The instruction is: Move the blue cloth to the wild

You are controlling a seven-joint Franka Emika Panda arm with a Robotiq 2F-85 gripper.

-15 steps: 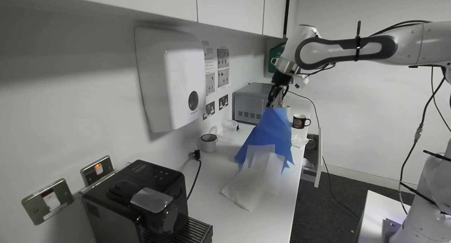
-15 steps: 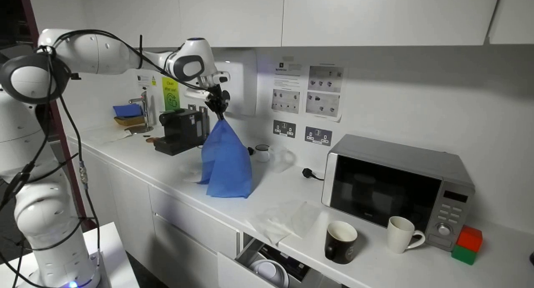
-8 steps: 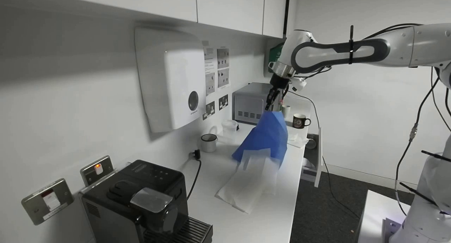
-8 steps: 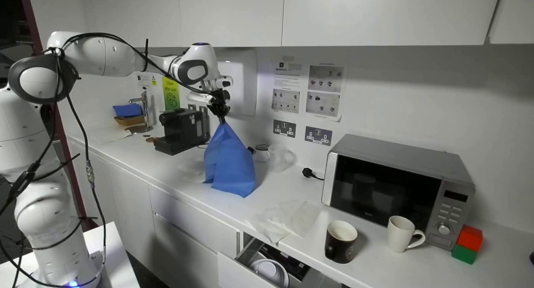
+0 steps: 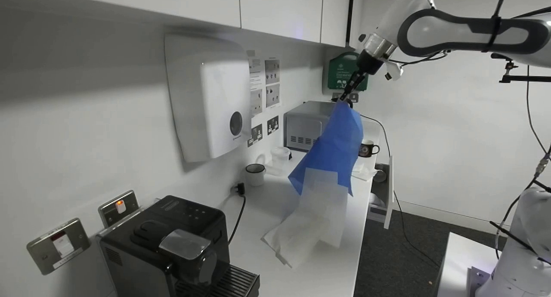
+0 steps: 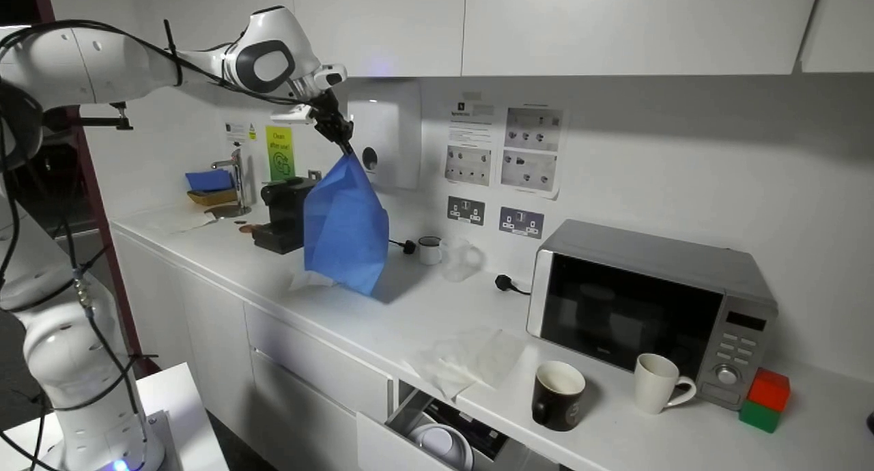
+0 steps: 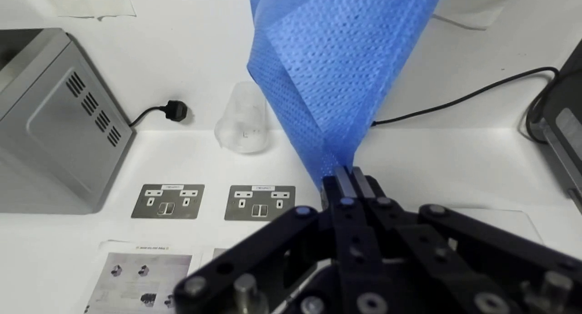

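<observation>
Under the worktop's (image 6: 437,314) front edge, a cut-off drawer (image 6: 392,447) holds white dishes (image 6: 437,442), maybe — the gripper (image 7: 352,176) pinches the blue cloth (image 6: 347,225) tight.

In both exterior views the arm (image 5: 465,32) is held up high and stretched out, and it is bent at the wrist (image 5: 379,46). The gripper (image 6: 347,149) is pointed down at a slant. In the wrist view its fingers (image 7: 345,184) are pressed close together.
</observation>
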